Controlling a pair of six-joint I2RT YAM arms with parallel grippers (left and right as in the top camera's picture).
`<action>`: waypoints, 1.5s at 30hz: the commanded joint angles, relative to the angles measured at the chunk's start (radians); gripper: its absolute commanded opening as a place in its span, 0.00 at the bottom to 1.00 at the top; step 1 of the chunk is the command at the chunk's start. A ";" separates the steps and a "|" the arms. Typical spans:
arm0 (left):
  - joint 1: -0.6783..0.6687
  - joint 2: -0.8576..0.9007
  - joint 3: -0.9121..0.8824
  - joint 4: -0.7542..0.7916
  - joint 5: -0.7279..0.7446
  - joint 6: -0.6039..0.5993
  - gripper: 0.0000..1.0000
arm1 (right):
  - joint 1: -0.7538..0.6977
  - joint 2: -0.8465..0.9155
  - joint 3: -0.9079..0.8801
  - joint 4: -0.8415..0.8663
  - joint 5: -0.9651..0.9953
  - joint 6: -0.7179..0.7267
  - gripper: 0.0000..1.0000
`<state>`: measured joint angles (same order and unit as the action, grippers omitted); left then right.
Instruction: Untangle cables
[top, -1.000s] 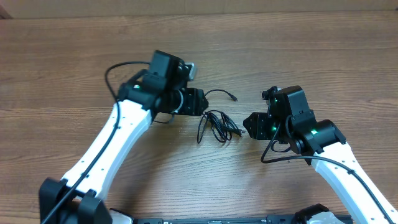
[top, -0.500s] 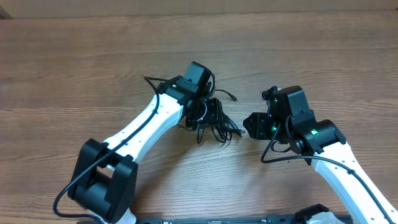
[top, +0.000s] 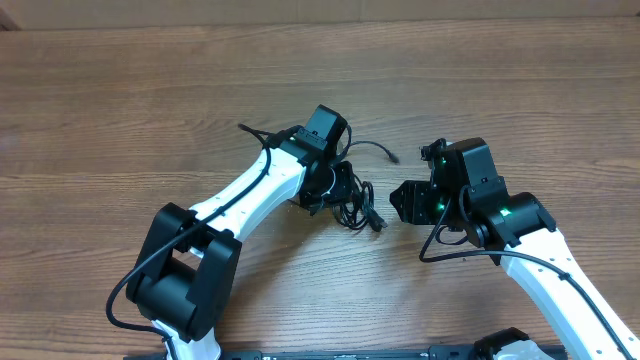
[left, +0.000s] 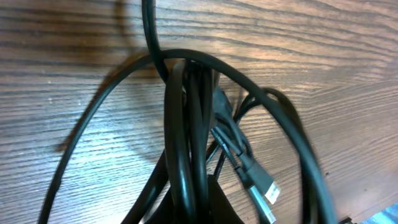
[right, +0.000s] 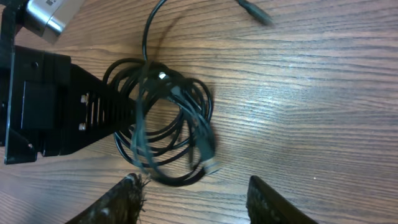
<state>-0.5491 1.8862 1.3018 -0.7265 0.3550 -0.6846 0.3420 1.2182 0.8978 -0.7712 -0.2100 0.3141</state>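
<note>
The cables (top: 360, 207) are thin black cords bunched in a loose coil mid-table, and one free end (top: 390, 157) trails to the upper right. My left gripper (top: 343, 190) is at the coil's left side, shut on several strands. Those strands (left: 186, 137) fill the left wrist view and run down between the dark fingers, with two plug ends (left: 266, 194) beside them. My right gripper (top: 398, 203) stands open just right of the coil. In the right wrist view the coil (right: 165, 121) lies ahead of my open right gripper (right: 196, 196), with nothing between its fingertips (right: 127, 196).
The wooden table (top: 120, 120) carries nothing else. The left arm's own thicker black wire (top: 255, 135) loops above its wrist. The left gripper's body (right: 43, 106) fills the left side of the right wrist view. The table's far edge runs along the top.
My left arm swung right onto the coil and its jaws shut on the strands. The coil shifted slightly right and its free end moved right. The right jaws widened a little.
</note>
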 joint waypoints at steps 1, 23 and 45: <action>0.016 -0.002 0.056 0.002 0.047 0.075 0.04 | 0.005 -0.010 0.024 0.002 -0.016 -0.003 0.56; -0.015 -0.180 0.237 -0.167 0.172 0.237 0.04 | 0.005 -0.010 0.024 0.135 0.048 0.016 0.04; 0.504 -0.450 0.239 -0.342 -0.023 0.359 0.04 | 0.005 -0.010 0.025 -0.060 0.688 0.352 0.27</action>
<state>-0.1154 1.4708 1.5177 -1.0702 0.4122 -0.3584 0.3706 1.2182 0.9089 -0.8280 0.3691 0.6373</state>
